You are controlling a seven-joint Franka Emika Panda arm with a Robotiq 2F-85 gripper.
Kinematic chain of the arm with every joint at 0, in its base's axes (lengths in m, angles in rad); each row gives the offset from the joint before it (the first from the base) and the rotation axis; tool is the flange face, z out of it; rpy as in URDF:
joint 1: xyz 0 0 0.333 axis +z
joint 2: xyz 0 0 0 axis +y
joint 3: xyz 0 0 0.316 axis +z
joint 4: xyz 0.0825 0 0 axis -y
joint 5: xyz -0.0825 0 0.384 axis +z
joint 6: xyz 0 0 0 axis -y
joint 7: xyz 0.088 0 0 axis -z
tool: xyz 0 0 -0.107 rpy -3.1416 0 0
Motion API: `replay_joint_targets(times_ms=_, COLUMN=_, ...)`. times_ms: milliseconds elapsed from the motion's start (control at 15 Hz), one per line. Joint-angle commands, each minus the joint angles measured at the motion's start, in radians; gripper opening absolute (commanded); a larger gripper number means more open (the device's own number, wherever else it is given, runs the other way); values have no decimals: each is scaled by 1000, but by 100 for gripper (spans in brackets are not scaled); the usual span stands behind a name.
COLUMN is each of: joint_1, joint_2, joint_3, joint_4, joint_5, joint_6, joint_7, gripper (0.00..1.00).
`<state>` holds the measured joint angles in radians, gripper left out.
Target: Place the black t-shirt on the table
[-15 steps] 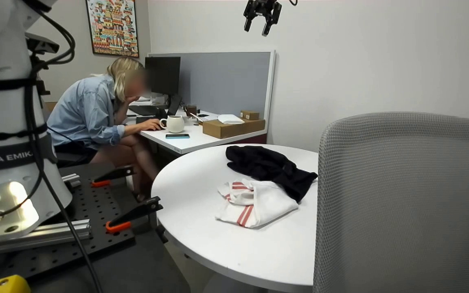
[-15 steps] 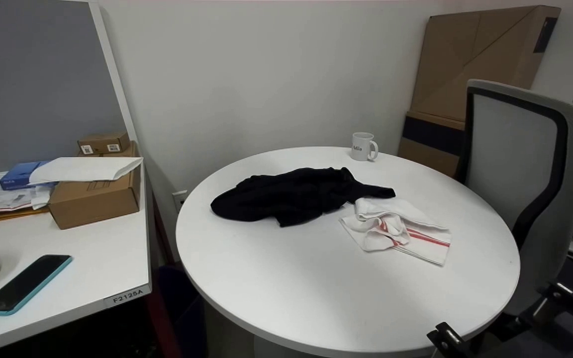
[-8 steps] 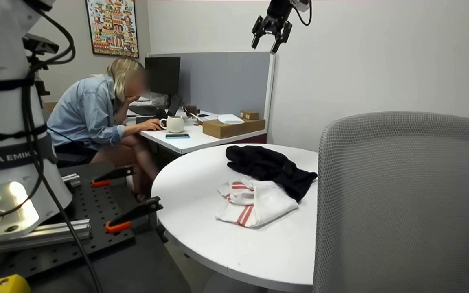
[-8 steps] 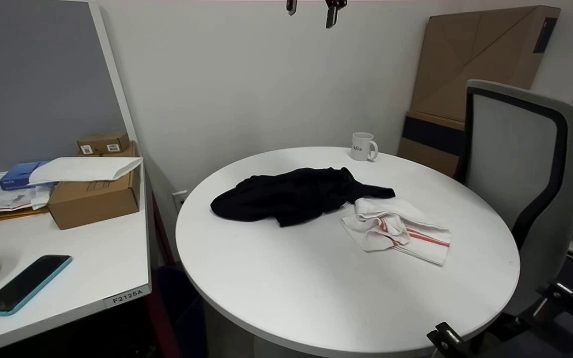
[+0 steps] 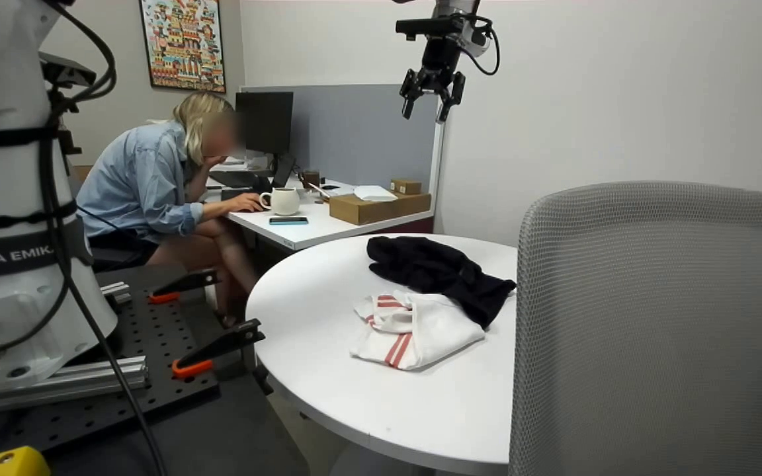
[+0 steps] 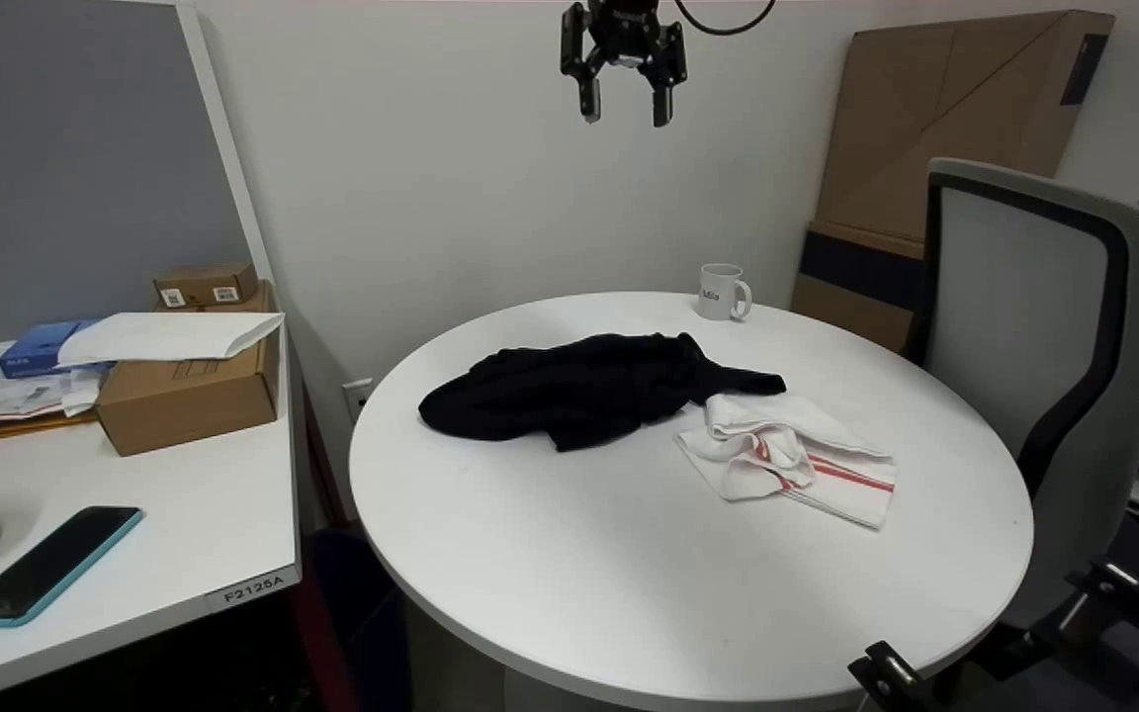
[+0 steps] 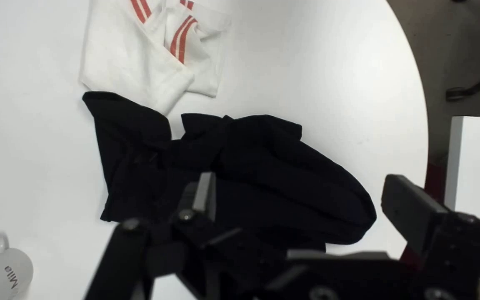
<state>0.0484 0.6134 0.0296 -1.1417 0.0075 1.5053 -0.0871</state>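
The black t-shirt [image 5: 437,268] lies crumpled on the round white table [image 5: 315,330]. It shows in both exterior views; here it lies [image 6: 589,388] toward the wall side of the tabletop [image 6: 629,583]. My gripper [image 5: 424,115] is open and empty, high above the table and apart from the shirt; it also shows at the top of an exterior view [image 6: 627,117]. In the wrist view the spread fingers [image 7: 302,201] frame part of the shirt [image 7: 261,162], which lies below them. The fingers hide the shirt's lower part there.
A white cloth with red stripes [image 6: 797,460] touches the shirt's edge. A white mug [image 6: 721,292] stands at the table's far edge. A grey mesh chair [image 5: 659,330] stands at the table. A desk [image 5: 315,228] with boxes and a seated person [image 5: 149,172] are nearby.
The gripper has come down from above, still open, and is now in view in both exterior views. The shirt, cloth and mug have not moved.
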Motion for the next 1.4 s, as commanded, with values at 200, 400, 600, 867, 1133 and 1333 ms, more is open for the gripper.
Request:
replay_joint_targets(times_ms=200, joint_1=-6, joint_2=-210, joint_3=-25, joint_4=-384, joint_5=-101, joint_6=205, joint_7=17, gripper=100)
replay_joint_targets(times_ms=400, joint_1=-25, joint_2=-292, joint_3=-34, joint_4=-529, joint_5=-100, joint_6=277, joint_7=36, gripper=100)
replay_joint_targets(times_ms=600, joint_1=-47, joint_2=-380, joint_3=-43, joint_4=-680, joint_5=-88, joint_6=376, joint_7=53, gripper=100)
replay_joint_targets(times_ms=867, joint_1=-53, joint_2=-513, joint_3=-60, joint_4=-892, joint_5=-150, joint_6=525, joint_7=60, gripper=100)
replay_joint_targets(times_ms=1133, joint_1=-61, joint_2=-509, joint_3=-57, joint_4=-905, joint_5=-136, joint_6=526, joint_7=50, gripper=100)
replay_joint_targets(times_ms=1333, joint_1=-61, joint_2=-563, joint_3=-57, joint_4=-969, joint_5=-136, joint_6=545, joint_7=52, gripper=100)
